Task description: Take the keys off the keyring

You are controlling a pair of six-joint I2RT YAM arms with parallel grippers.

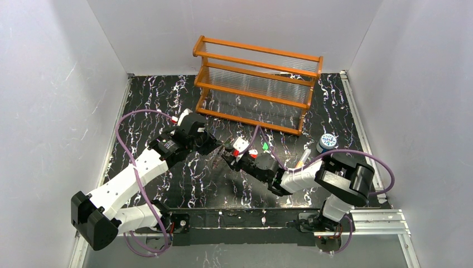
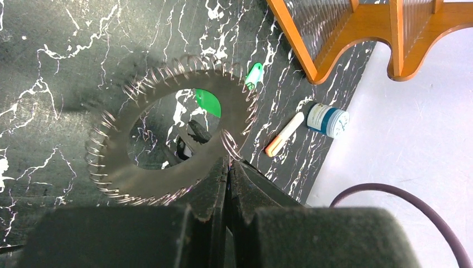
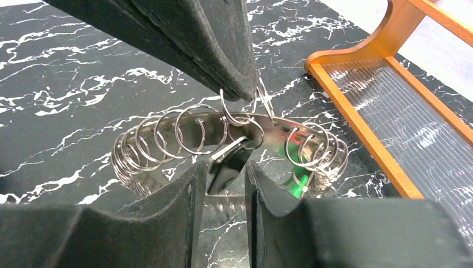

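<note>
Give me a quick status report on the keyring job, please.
Left gripper shut on flat grey metal keyring edge. Right gripper jaws straddle a hanging silvery key, grip unconfirmed. Neighbouring wire loops crowd it.

Both arms reach in toward mid-table, left arm (image 1: 134,173) bent and held higher, right arm (image 1: 301,176) folded back at the elbow, wrists nearly nose to nose. Left gripper (image 2: 227,167) is clamped tight on the keyring (image 2: 167,178) edge. Right gripper (image 3: 223,167) has its jaws a narrow gap apart, can't tell if they're pinching anything.
</note>
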